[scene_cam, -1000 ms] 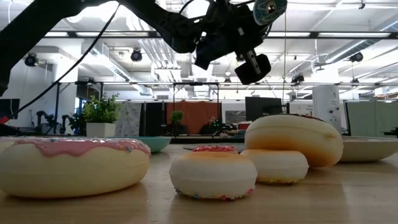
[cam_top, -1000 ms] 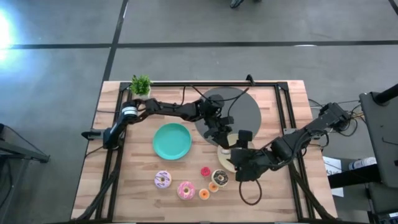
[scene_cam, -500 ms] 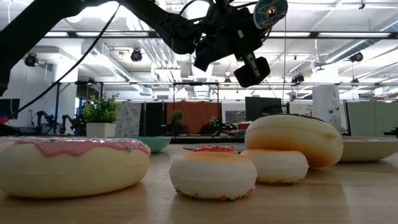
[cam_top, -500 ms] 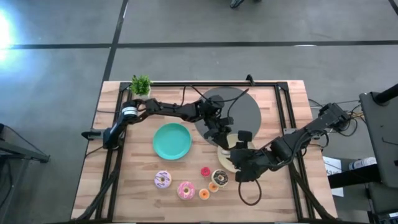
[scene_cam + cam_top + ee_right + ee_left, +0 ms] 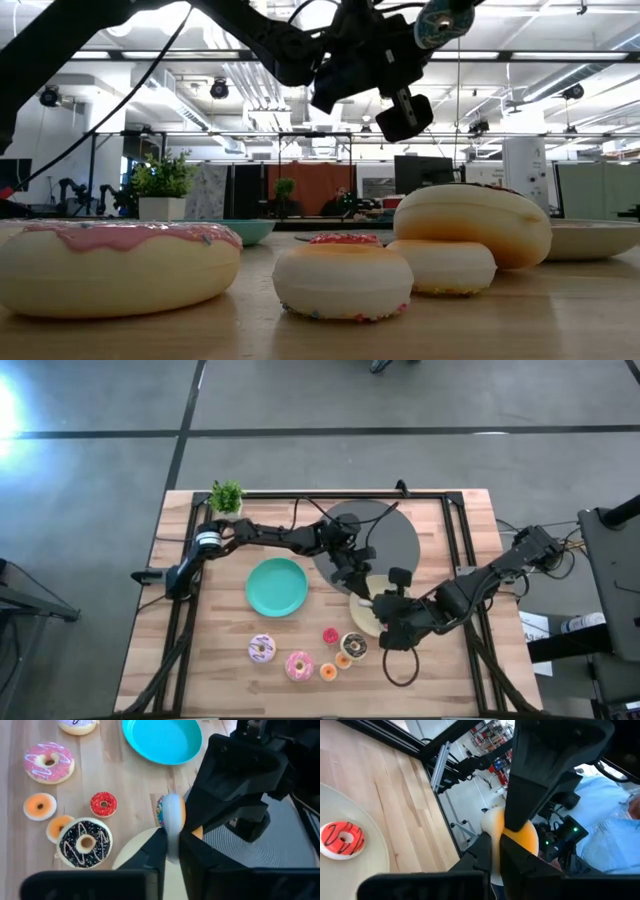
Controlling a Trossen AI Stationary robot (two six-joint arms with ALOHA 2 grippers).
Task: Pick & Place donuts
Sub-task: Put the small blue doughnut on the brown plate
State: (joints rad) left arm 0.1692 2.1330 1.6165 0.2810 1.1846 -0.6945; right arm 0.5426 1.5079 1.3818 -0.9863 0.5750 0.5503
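Wooden table (image 5: 200,660): red donut (image 5: 342,839) on pale plate (image 5: 375,855), teal plate (image 5: 277,587) bare

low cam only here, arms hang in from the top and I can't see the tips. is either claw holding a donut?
Observer: Yes. The right claw is shut on a small donut, held on edge, with sprinkles on one face.
Operator: and left?
Observer: The left claw meets it tip to tip at that same donut, above the pale-yellow plate.
Operator: anything on the plate?
Observer: One red-iced donut lies flat on it.
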